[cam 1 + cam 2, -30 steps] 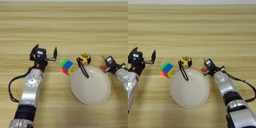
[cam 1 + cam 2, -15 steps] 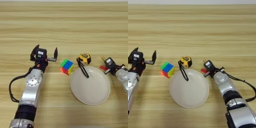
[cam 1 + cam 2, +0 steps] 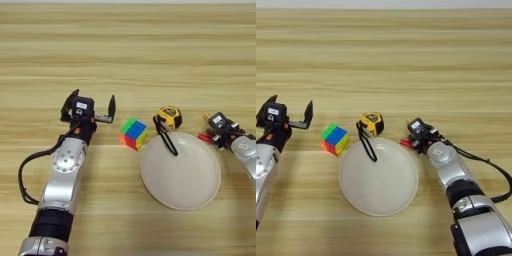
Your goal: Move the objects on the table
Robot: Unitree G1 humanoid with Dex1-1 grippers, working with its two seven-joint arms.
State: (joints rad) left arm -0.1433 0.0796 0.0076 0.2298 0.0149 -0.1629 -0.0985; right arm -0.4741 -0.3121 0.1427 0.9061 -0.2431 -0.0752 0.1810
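Observation:
My left gripper [image 3: 92, 104] is held open above the table [image 3: 125, 45], left of the multicoloured puzzle cube [image 3: 133, 133] and apart from it, with nothing between its fingers. The yellow-black tape measure [image 3: 170, 116] lies right of the cube; its black strap [image 3: 168, 139] trails over the plate's rim. My right gripper [image 3: 417, 131] rests just right of the plate. A red pen [image 3: 405, 143] end pokes out from under it on the plate side. An amber screwdriver tip [image 3: 409, 121] shows at its far side. The rest of both is hidden by the gripper.
A round off-white plate [image 3: 180, 197] lies between the two arms, near the front, with only the strap on it. The left arm's black cable [image 3: 25, 175] loops out beside its forearm.

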